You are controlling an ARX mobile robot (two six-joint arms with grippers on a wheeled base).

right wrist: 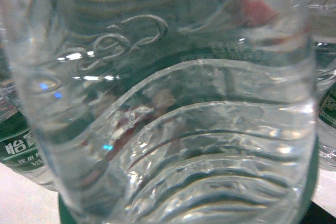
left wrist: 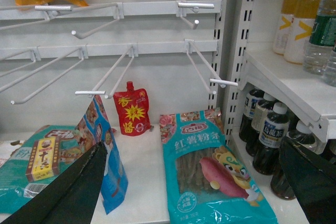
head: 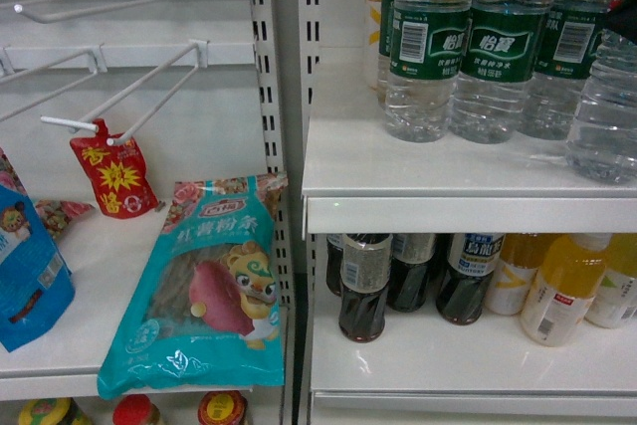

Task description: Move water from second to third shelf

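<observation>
You're parked in front of white shop shelving: peg hooks and snack bags on the left bay, drinks on the right bay, with green-labelled water bottles (head: 493,47) standing upright in a row on the upper shelf (head: 448,181) and dark tea bottles (head: 364,286) on the one below. The water (right wrist: 168,108) you care about fills the whole right wrist view, ribs running across the frame, so it sits dead ahead of that wrist and very close, long axis vertical. It's probably the bottle at the far right edge of the head view (head: 607,111), standing a bit nearer than the row. You can barely see the right fingers, so I can't tell if they're clamped or just wrapped loosely. Left gripper (left wrist: 199,192) is spread wide, holding nothing, back in front of the shelf, facing the sweet potato noodle bag (left wrist: 212,174). Right arm is clearly the nearer one.
</observation>
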